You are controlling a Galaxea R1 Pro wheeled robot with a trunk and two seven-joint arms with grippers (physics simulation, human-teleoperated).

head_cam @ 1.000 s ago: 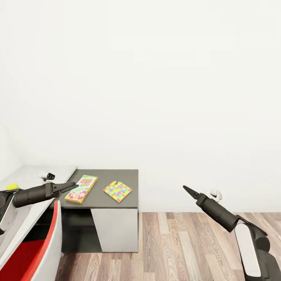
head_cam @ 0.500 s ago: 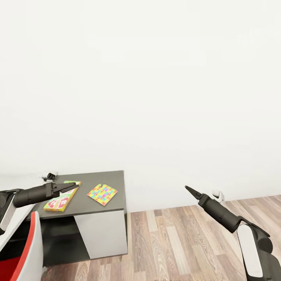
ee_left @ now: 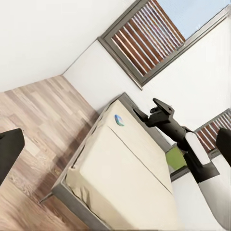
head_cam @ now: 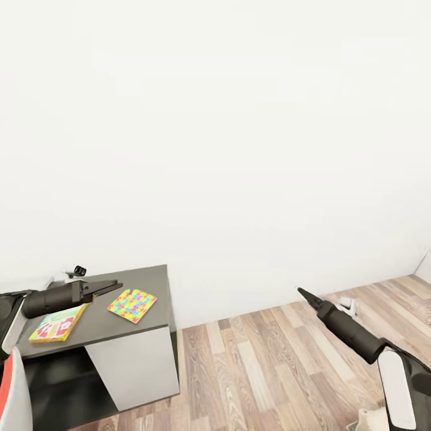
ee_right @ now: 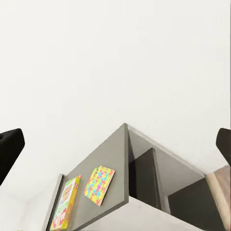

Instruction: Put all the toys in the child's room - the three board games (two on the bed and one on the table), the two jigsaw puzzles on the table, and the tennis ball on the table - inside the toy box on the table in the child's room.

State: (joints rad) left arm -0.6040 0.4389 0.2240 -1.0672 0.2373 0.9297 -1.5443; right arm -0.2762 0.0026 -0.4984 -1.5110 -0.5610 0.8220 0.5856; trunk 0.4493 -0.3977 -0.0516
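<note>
Head view: low cabinet with dark-grey top and white door, the bench (head_cam: 143,281), sits against the white wall at the left, wood-plank floor (head_cam: 269,359) to its right. On the top: a yellow-green flat rectangular board game box with red marks (head_cam: 57,323) near the front left edge, and a thin multicoloured jigsaw puzzle square (head_cam: 132,304) just beside it toward the middle, the two apart, both lying flat. Left pincer (head_cam: 111,288) hangs above the bench top between the game box and the puzzle, fingers wide apart, holding nothing; it is open. Right pincer (head_cam: 302,293) is out over the floor, well apart from the bench, tapering to a point; open and empty. Right wrist view has the same cabinet (ee_right: 120,159) with game box (ee_right: 65,202) and puzzle (ee_right: 99,184) side by side on top. Left wrist view: large low bed with beige mattress and grey frame (ee_left: 115,178) on the plank floor, below a dark-framed slatted window (ee_left: 144,38); a small blue item (ee_left: 119,120) lies near one mattress corner, too small to identify.
</note>
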